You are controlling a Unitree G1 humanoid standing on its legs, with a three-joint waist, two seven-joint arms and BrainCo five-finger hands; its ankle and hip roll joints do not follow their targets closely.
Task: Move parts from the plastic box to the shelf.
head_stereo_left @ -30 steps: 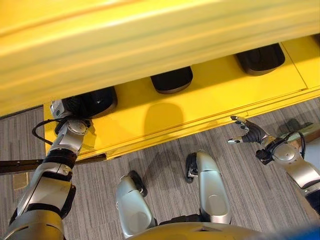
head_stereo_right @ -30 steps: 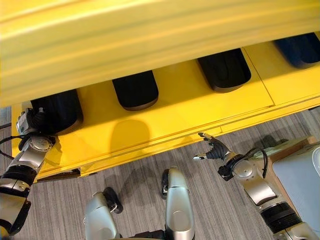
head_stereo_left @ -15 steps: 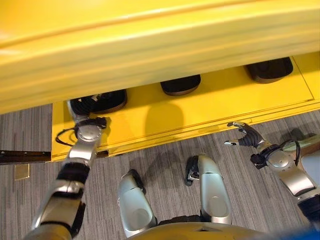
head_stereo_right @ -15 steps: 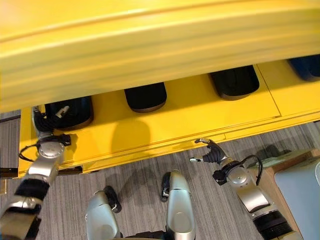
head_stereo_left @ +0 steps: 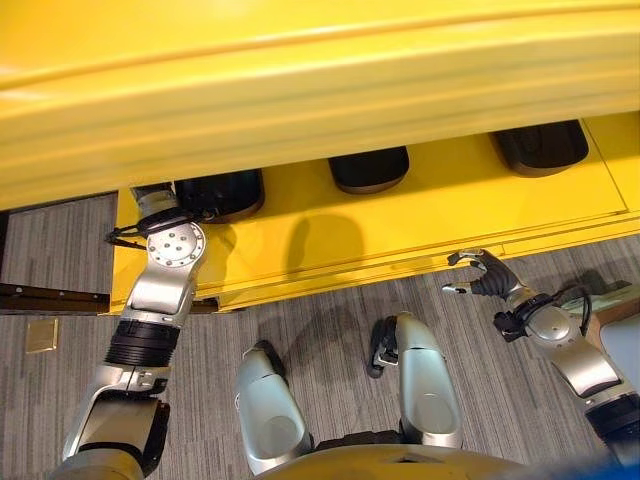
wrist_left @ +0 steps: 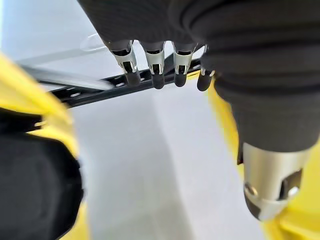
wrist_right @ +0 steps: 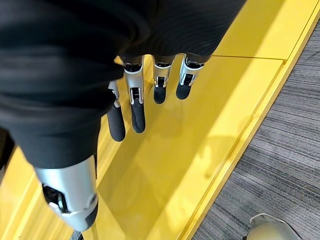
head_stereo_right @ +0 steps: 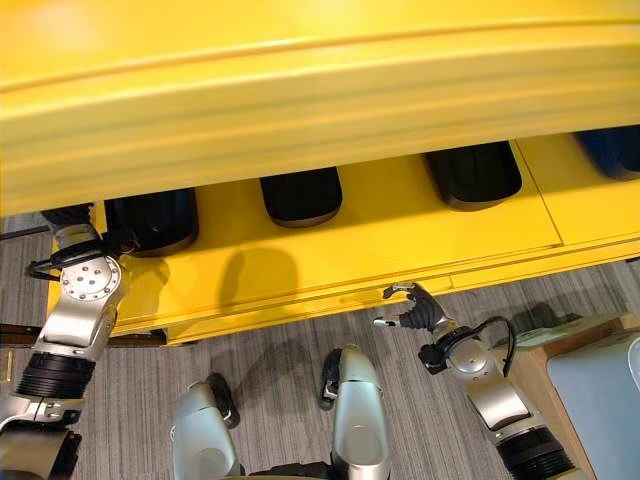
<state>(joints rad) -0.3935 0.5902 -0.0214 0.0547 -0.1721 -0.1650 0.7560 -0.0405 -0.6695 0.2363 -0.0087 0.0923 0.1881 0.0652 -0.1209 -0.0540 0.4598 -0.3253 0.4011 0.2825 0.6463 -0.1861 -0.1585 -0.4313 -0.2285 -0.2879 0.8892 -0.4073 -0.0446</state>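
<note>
A yellow shelf (head_stereo_left: 400, 225) carries three black parts under its upper board: a left one (head_stereo_left: 222, 192), a middle one (head_stereo_left: 368, 168) and a right one (head_stereo_left: 540, 146). My left hand (head_stereo_left: 152, 198) reaches in under the upper board, just left of the leftmost part. In its wrist view the fingers (wrist_left: 156, 67) are straight and hold nothing, and that black part (wrist_left: 35, 185) lies beside the hand. My right hand (head_stereo_left: 482, 276) hovers at the shelf's front edge, fingers (wrist_right: 136, 107) relaxed and empty above the yellow board (wrist_right: 200, 130).
The upper shelf board (head_stereo_left: 320, 90) overhangs the parts and hides their far ends. A blue part (head_stereo_right: 612, 150) lies further right on the shelf. A pale plastic box (head_stereo_right: 600, 375) stands at the lower right. A dark rail (head_stereo_left: 50, 297) runs along the carpet at the left.
The whole view has shifted. My left hand, earlier on the leftmost black part, now stands beside it, open and empty. My right hand has drawn closer to the shelf's front edge.
</note>
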